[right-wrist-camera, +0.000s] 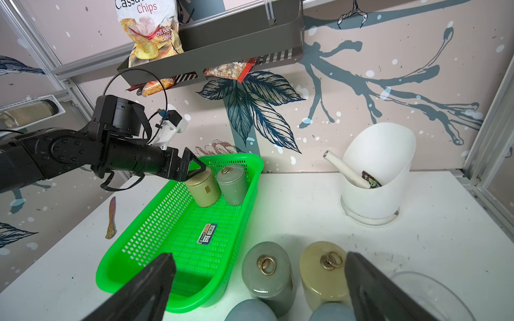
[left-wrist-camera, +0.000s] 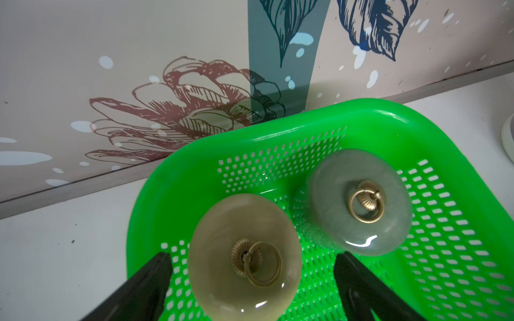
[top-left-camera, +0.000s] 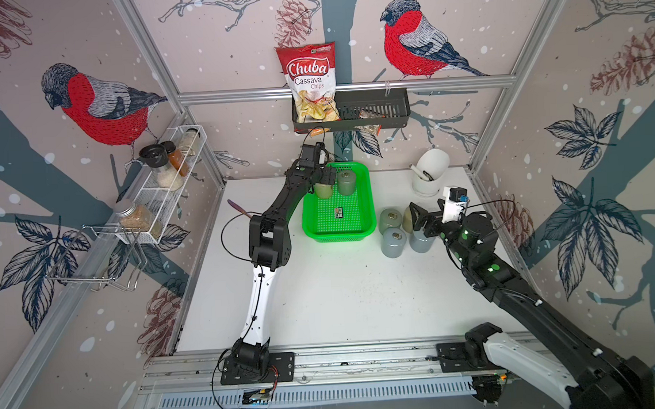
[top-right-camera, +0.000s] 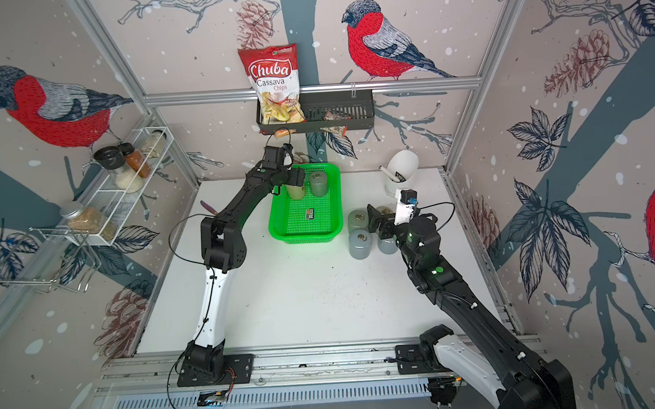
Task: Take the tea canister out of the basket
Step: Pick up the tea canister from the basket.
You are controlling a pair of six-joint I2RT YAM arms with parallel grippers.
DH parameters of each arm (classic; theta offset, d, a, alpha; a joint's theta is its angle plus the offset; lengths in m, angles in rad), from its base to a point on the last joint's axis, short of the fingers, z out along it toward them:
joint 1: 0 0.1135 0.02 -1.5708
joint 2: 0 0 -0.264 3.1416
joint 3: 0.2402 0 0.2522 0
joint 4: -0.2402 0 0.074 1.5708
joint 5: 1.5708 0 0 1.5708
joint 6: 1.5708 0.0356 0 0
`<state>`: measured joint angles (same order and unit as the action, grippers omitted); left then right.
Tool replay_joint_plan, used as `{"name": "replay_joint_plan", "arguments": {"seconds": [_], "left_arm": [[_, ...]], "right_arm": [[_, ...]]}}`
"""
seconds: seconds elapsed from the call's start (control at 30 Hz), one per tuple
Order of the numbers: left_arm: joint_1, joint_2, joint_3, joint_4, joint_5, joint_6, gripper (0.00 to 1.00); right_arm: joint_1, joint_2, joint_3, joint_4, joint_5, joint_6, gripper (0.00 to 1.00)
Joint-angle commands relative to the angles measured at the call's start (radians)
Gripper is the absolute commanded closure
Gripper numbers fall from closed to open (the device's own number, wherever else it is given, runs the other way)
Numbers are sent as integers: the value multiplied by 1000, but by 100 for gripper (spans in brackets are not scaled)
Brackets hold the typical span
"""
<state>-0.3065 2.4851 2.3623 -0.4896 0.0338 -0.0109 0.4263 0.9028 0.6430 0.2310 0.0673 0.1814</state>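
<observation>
Glossy green plastic basket (left-wrist-camera: 306, 122); smooth, glossy tea canister (left-wrist-camera: 214, 230) with brassy metal ring pull (left-wrist-camera: 246, 257).

Table (top-left-camera: 341, 296): green basket (top-left-camera: 338, 235) 12 o'clock, four tea canisters (top-left-camera: 394, 242) 2, white utensil holder (top-left-camera: 427, 178) 1, butter knife (top-left-camera: 239, 209) 10.

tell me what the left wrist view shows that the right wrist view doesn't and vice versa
Only left wrist: the beige canister with a gap on each side inside the open left gripper. Only right wrist: four canisters on the table, the white holder, the chips bag. Both: the green basket holding the beige canister and a grey-green canister.
</observation>
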Motion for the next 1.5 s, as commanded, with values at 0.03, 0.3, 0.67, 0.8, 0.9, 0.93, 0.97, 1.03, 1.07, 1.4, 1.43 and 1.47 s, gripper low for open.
{"name": "replay_joint_plan", "arguments": {"seconds": [0.03,0.3,0.67,0.8,0.9,0.93,0.97,1.03,1.07,1.4,1.43,1.47], "left_arm": [[1,15,6,4,32,22,4],[1,41,6,19,-3,15,4],[0,77,11,43,-26,19,4],[1,90,15,46,-28,16,4],[1,97,14,42,-6,22,5],[0,98,14,39,2,20,6],[0,98,12,35,9,21,7],[-2,98,12,22,14,20,8],[-4,98,12,16,11,21,8],[-28,43,-111,7,49,24,11],[-28,33,-132,13,53,22,11],[-30,24,-150,19,54,19,11]], "right_arm": [[3,2,7,44,-11,1,0],[2,14,7,46,-6,-2,0],[2,52,9,64,-11,0,0],[2,61,10,69,-12,1,0],[2,68,12,72,-14,2,0],[2,70,13,74,-15,2,0],[1,71,14,74,-15,2,0],[3,72,14,74,-19,4,0],[3,73,14,74,-19,6,0],[12,79,15,79,-32,14,0],[15,78,17,80,-33,15,0],[18,78,17,80,-32,13,0]]}}
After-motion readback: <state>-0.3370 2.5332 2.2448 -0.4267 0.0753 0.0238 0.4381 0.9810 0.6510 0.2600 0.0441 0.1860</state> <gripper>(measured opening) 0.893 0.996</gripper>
